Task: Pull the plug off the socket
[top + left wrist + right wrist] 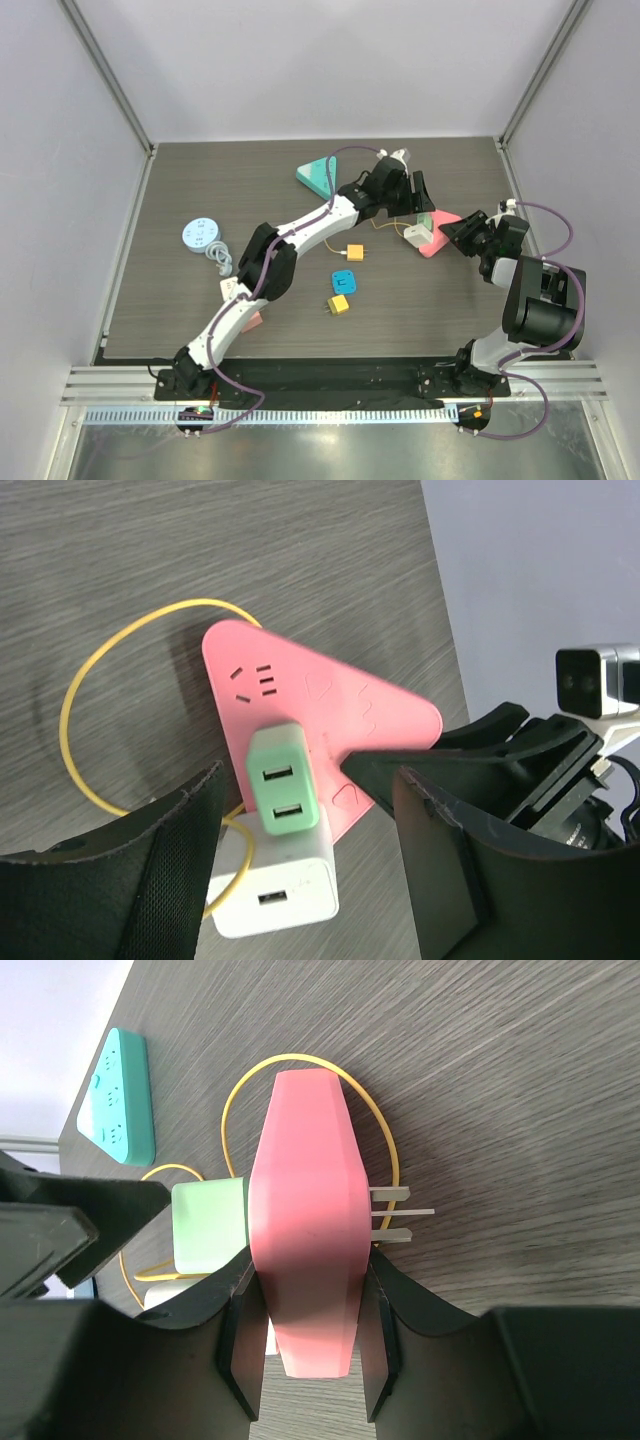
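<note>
Two grippers meet at the pink socket (300, 695), far right of the table (200, 310)!
The right gripper (305, 1350) is clamped on the socket's edges. The left gripper (308, 815) hangs part-open around the green plug (283, 790), gaps on both sides. The plug sits seated in the socket face, with the white charger (275, 900) touching it and a yellow cable (75, 695) looping round.

Table (200, 180): dark wood grain
Teal socket block (318, 175): triangular; flat near the far edge, about midway along it
Round blue socket (201, 235): near the left edge; coiled grey cord (220, 260) just beside it
Centre: 3 small pieces, apart; orange-yellow plug (353, 253); blue square adapter (344, 282); yellow cube (339, 304) nearest the near edge
White USB charger (280, 895): plugged into the pink socket, toward the right edge; thin yellow cable (75, 710) loops beside it
</note>
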Action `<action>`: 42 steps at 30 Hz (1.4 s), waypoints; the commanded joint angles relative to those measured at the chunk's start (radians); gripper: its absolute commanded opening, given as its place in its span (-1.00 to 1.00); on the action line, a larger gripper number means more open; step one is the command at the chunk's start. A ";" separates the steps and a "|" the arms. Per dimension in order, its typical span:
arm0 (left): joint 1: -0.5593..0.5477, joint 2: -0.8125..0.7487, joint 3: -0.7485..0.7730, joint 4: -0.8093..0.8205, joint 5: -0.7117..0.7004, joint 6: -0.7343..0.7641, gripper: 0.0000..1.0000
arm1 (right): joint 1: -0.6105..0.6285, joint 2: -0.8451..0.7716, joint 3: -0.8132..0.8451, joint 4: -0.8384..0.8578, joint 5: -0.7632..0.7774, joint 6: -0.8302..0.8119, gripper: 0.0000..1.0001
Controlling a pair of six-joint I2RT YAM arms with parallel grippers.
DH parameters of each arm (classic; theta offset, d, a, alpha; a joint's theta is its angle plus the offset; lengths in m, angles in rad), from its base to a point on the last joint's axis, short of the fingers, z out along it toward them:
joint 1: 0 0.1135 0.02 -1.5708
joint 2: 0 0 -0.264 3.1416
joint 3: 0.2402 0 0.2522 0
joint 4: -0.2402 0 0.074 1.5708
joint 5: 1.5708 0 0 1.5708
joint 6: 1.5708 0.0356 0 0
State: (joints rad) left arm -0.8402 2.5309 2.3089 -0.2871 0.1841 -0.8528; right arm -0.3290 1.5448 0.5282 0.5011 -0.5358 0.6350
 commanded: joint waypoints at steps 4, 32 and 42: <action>-0.003 0.048 0.057 0.049 0.026 -0.042 0.33 | 0.005 -0.006 0.010 0.057 -0.023 0.012 -0.97; -0.005 0.065 0.044 0.055 0.107 -0.204 -0.77 | 0.044 -0.049 0.035 -0.047 0.059 -0.060 -0.98; 0.024 -0.021 0.043 0.033 0.057 -0.189 -1.00 | 0.074 -0.065 0.065 -0.165 0.221 -0.124 -0.98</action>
State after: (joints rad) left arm -0.8299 2.6442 2.3482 -0.2661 0.2558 -1.0721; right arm -0.2623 1.4906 0.5575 0.3904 -0.4236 0.5583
